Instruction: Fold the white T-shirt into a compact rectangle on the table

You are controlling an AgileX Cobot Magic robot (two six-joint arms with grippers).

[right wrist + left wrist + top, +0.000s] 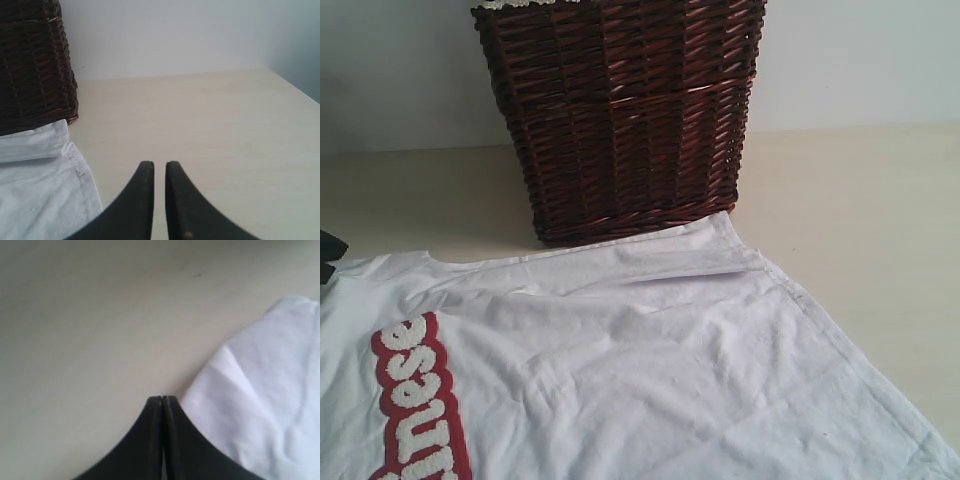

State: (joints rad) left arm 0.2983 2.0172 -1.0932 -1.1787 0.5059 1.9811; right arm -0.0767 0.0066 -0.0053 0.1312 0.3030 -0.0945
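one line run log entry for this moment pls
white T-shirt spread on table, unfolded | left tool shut, empty, beside shirt edge | right tool slightly open, empty, over table | wicker basket behind shirt

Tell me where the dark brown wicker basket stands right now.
In the exterior view the dark brown wicker basket stands at top centre on the pale cream table, directly behind the far edge of the spread white T-shirt.

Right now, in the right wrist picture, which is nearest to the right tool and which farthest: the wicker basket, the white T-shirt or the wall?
From the right tool:
1. white T-shirt, lying on the table just beside it.
2. wicker basket, standing past the shirt.
3. wall, behind the basket, farthest.
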